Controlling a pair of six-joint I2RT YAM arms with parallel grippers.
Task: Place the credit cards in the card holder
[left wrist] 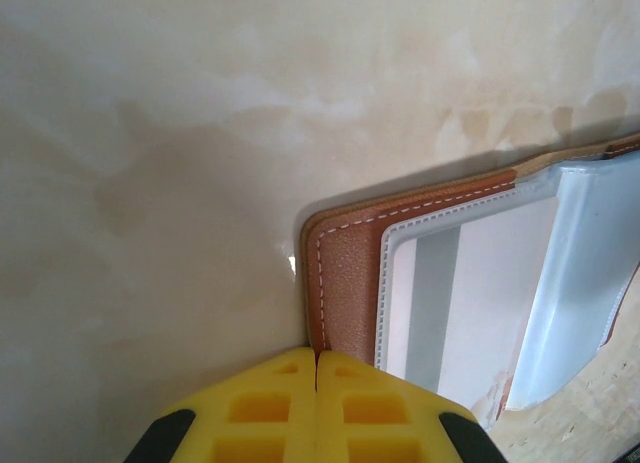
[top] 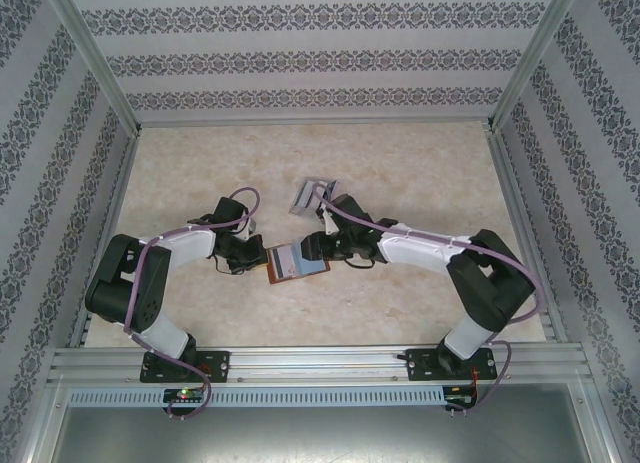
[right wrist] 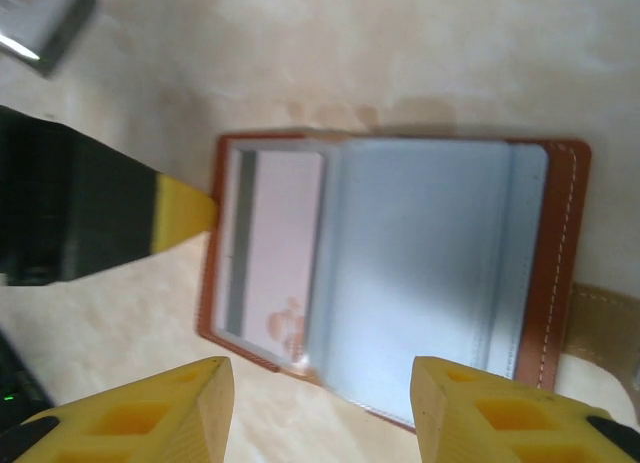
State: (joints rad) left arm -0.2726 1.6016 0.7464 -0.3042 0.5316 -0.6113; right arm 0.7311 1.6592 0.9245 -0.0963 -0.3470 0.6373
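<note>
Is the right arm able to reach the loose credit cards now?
Probably yes: the right claw is open and empty, and the loose credit cards sit in a clear box on the table just beyond it.

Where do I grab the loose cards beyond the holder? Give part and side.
Pinch the credit cards across their long edges, from straight above, probably with the open right gripper: they stand in a clear box on the table, so only edges offer a hold.

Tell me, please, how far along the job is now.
Done: the card holder lies open, and one card seems tucked inside it. In hand: the left tool, shut, steadies the holder's edge; the right tool hovers open and empty above it. Left: the other cards sit in the clear box beyond.
</note>
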